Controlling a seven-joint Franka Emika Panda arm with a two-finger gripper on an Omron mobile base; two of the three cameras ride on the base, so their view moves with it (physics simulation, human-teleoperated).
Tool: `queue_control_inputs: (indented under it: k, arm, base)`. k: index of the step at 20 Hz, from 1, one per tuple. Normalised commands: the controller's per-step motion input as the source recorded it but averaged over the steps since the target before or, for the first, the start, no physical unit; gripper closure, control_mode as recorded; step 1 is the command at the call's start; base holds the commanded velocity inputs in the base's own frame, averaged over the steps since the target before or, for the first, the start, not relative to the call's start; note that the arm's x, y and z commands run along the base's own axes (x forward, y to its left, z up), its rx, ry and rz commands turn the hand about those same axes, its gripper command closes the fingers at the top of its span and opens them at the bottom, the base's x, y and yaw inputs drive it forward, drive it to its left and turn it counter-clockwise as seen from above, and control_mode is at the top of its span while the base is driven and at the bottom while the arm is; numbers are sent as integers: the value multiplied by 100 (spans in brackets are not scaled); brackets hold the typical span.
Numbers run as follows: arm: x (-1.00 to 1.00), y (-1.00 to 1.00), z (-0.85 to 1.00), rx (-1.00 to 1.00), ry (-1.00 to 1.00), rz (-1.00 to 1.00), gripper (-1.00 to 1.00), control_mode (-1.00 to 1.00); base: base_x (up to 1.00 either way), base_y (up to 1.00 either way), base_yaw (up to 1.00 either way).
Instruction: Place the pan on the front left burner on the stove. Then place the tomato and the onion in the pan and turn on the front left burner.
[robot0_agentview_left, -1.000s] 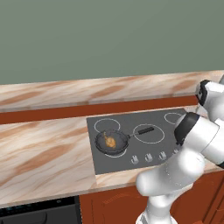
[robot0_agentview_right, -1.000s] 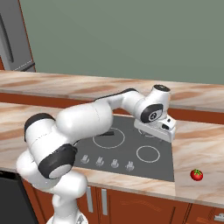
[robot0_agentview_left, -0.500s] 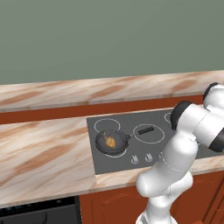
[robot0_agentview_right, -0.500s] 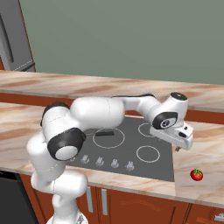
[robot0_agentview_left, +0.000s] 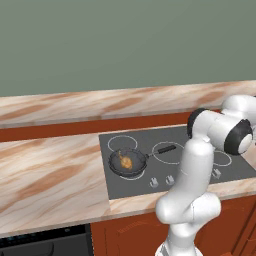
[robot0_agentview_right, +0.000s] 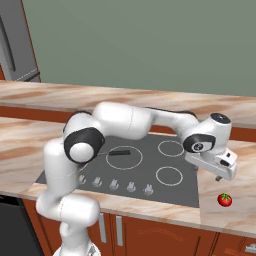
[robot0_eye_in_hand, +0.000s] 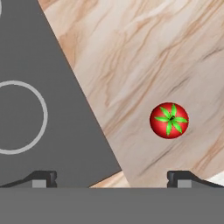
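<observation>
The dark pan (robot0_agentview_left: 127, 163) sits on the stove (robot0_agentview_left: 200, 172) at its front left, its black handle (robot0_agentview_left: 165, 149) pointing right. It covers the front left burner. The golden-brown onion (robot0_agentview_left: 126, 161) lies inside the pan. The red tomato (robot0_agentview_right: 225, 200) rests on the marble counter to the right of the stove (robot0_agentview_right: 150, 170). My gripper (robot0_agentview_right: 220, 177) hangs open just above and to the left of it. In the hand view the tomato (robot0_eye_in_hand: 169, 120) lies ahead, nearer the right fingertip (robot0_eye_in_hand: 181, 177), and nothing is between the fingers of the gripper (robot0_eye_in_hand: 111, 179).
A row of small silver knobs (robot0_agentview_right: 114, 185) runs along the stove's front edge. The stove's near right corner (robot0_eye_in_hand: 65, 131) with a white burner ring (robot0_eye_in_hand: 13, 117) lies left of the tomato. The marble counter (robot0_agentview_right: 235, 185) ends close in front of the tomato.
The arm has swung right, carrying the open gripper from over the stove's right side out over the counter near the tomato. Pan, onion and tomato have stayed put.
</observation>
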Motion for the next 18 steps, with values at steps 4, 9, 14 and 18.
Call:
queue_control_inputs:
  k: [4, 9, 14, 18]
  arm:
    - [-18, -39, -11, 0, 0, 0, -100, -100]
    - [-4, -40, -7, 0, 0, 0, -100, -100]
    - [0, -20, -16, 0, 0, 0, -100, -100]
    - [0, -11, -25, 0, 0, 0, -100, -100]
  base:
    - [0, 0, 0]
    - [0, 0, 0]
    - [0, 0, 0]
    - [0, 0, 0]
